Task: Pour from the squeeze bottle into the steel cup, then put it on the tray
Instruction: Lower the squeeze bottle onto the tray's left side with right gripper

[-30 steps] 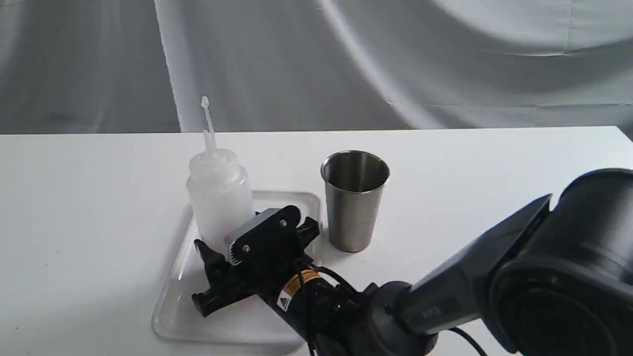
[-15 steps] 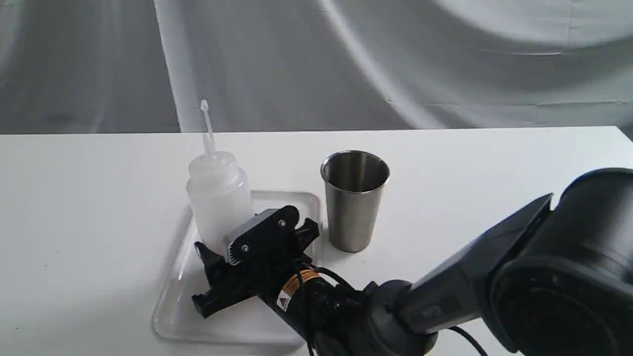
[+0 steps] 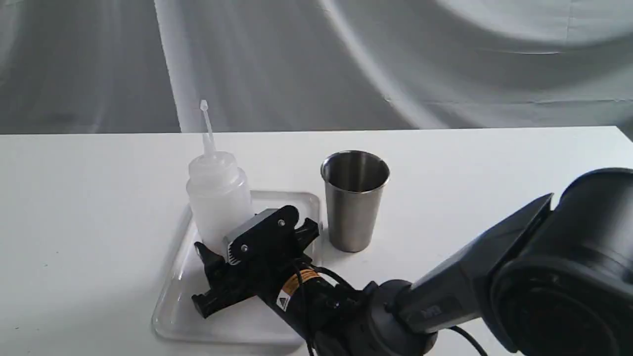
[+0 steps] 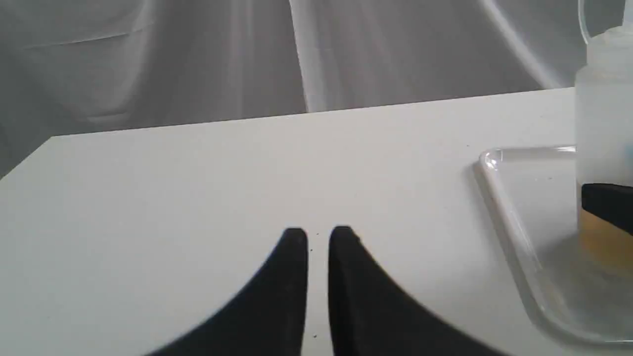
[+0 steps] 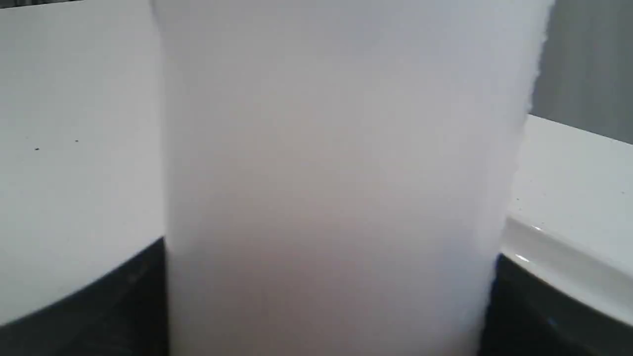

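Right hand (image 3: pixel 253 236), its arm reaching in low from the right, presses both sides of the translucent whitish plastic squeeze bottle (image 3: pixel 217 198), which stands upright on the glossy white rectangular tray (image 3: pixel 173 316). Count: one bottle, one tray, one brushed-steel cup (image 3: pixel 353 207) just beside the tray on the white tabletop (image 3: pixel 494 163). Left hand (image 4: pixel 318 242) is almost closed and empty.

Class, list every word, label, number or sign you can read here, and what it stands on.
Orange sticker on the right arm: too small to read.
Warning triangle beside it: a sign, no legible words.
Pale mark on that arm's grey link: blurred.
No text on the squeeze bottle, steel cup or tray.
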You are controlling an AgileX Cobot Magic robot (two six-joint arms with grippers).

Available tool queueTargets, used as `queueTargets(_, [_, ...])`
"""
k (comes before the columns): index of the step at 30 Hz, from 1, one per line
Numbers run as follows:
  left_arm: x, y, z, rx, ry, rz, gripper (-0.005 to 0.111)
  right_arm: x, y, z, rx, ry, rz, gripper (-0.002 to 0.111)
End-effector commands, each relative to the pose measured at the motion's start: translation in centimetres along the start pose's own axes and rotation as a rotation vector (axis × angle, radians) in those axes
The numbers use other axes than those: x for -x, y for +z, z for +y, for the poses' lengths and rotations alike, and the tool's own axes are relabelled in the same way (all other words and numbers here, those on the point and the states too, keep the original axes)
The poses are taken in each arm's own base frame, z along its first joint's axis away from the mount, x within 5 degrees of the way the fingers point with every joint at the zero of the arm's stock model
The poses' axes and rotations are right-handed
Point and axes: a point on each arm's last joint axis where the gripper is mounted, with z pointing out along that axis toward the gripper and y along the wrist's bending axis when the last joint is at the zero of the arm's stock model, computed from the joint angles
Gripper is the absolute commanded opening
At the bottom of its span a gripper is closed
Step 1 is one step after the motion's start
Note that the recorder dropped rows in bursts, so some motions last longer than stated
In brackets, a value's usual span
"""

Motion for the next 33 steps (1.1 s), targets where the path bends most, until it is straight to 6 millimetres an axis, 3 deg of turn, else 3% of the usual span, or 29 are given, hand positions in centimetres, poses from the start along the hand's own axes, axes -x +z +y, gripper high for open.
queueTargets(1, [-0.05,0.0,0.01,0.003,-0.002,-0.008,0.008,0.19,0.1,-0.19,-0.007,-0.017,0.007,0.0])
queueTargets(10, [-0.05,0.0,0.01,0.003,-0.002,-0.008,0.008,0.19,0.1,-0.34,-0.023,-0.015,0.007,0.004])
queueTargets(13, [-0.05,0.0,0.01,0.003,-0.002,-0.008,0.008,0.1,0.09,-0.31,-0.028,-0.01,0.018,0.017])
queueTargets(18, [-0.05,0.0,0.01,0.003,-0.002,-0.008,0.008,0.06,0.09,-0.3,-0.026,-0.001,0.03,0.054])
queueTargets(20, [-0.05,0.0,0.01,0.003,-0.002,-0.008,0.008,-0.02,0.08,-0.29,-0.025,-0.001,0.038,0.064])
queueTargets(23, [-0.05,0.0,0.01,0.003,-0.002,-0.008,0.008,-0.04,0.08,-0.29,-0.025,0.0,0.04,0.072])
queueTargets(33, [-0.05,0.0,0.01,0.003,-0.002,-0.008,0.008,-0.39,0.06,-0.24,-0.022,0.066,0.079,0.086])
